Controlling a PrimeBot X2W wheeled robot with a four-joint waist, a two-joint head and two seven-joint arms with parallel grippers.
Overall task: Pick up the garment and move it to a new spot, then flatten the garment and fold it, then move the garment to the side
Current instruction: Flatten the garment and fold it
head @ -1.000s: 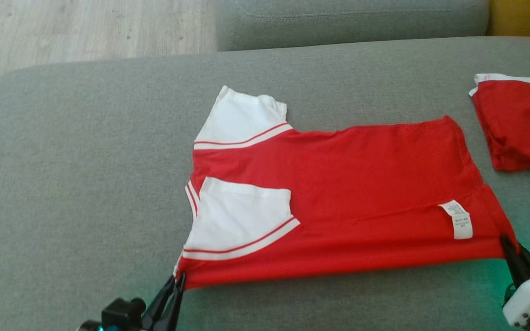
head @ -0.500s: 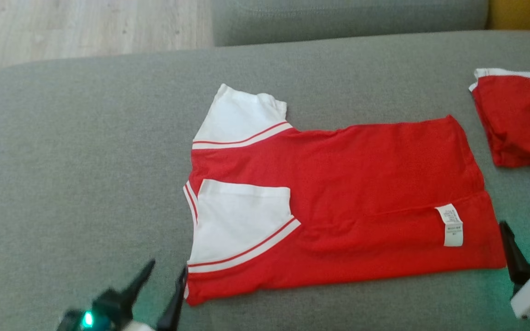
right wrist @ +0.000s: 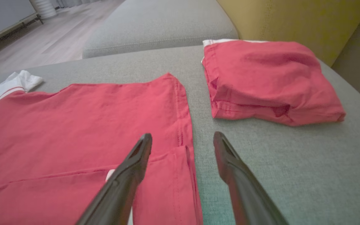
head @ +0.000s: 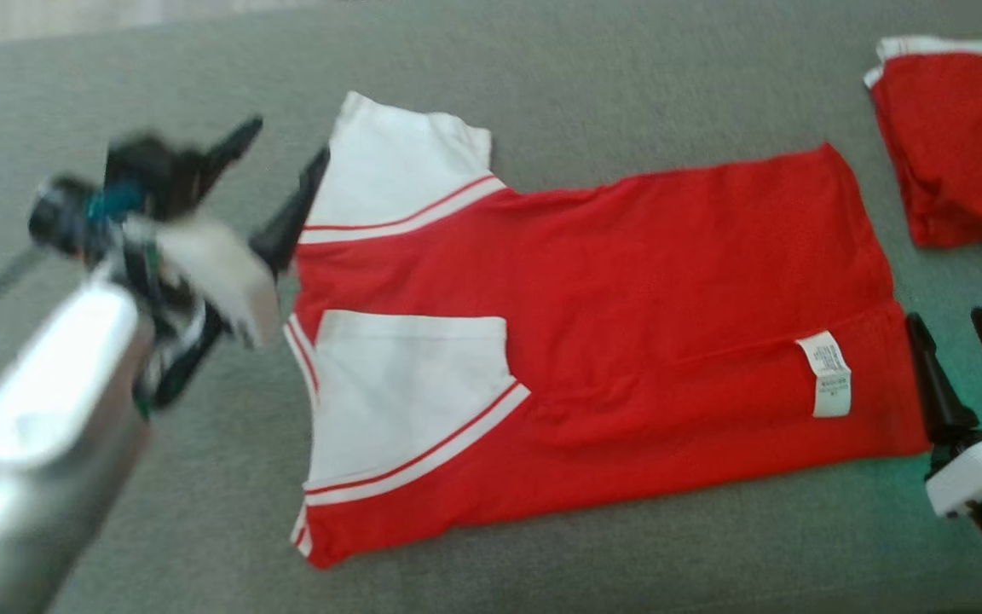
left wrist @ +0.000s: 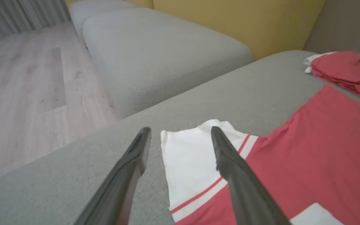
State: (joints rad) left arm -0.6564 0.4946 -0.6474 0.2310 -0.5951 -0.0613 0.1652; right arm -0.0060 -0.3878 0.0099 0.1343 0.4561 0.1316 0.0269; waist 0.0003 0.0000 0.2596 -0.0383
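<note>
Nearest the robot, the right jaws are standing spread and empty just beside the hem corner of the garment, over the grey woven sofa cushion. The garment, a thin red jersey T-shirt with white, red-striped sleeves, is lying flat across the middle of the cushion. Its near long edge is lying doubled over, so the white care label is showing and the near sleeve is resting on the body; the first fold looks done. Farther off, the left jaws are hovering spread above the far sleeve, probably lining up to bring that side over. Toward the cushion's far right corner a second red garment is sitting in a soft, thick folded bundle, apart from the shirt. Beyond the far edge, pale wooden floor is showing.
</note>
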